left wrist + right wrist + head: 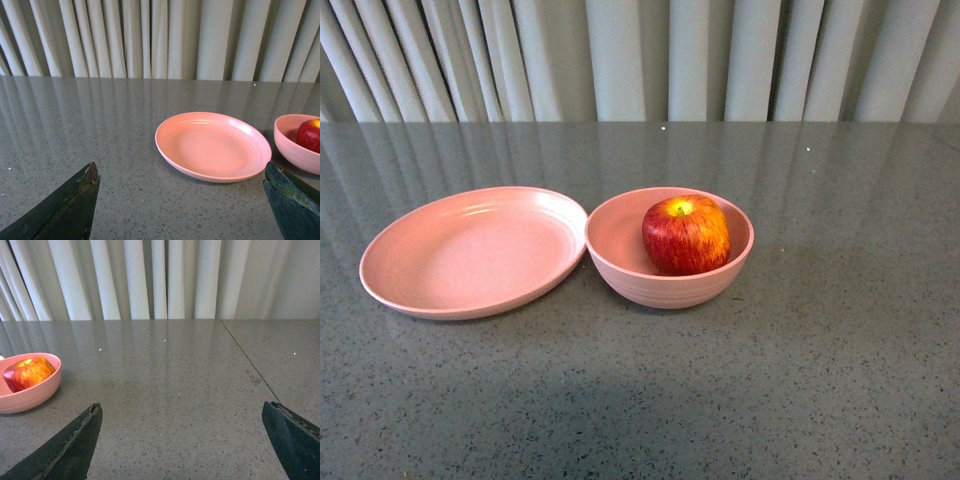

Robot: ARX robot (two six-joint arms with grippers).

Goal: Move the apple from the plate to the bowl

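Nearest in the front view lies bare grey speckled table (650, 400), glossy enough to mirror the curtain (640, 60) at the top of the frame. In the middle band the shallow oval pink plate (470, 252) sits left of centre, matte with faint rings inside its raised rim, nothing on it. Its right edge seems to touch the deep round pink bowl (665, 285), whose outer wall carries faint ridges; the contact is hard to confirm. The red, yellow-streaked apple (686, 235) rests inside the bowl, stem dip upward.

Neither arm shows in the front view. The left wrist view shows the left gripper (182, 205) released, dark pointed fingertips wide apart low in the frame, holding nothing, short of the plate. The right wrist view shows the right gripper (182, 445) likewise spread and unladen over open tabletop, the bowl at the frame's left edge, and a thin seam (247, 362) crossing the surface at right.
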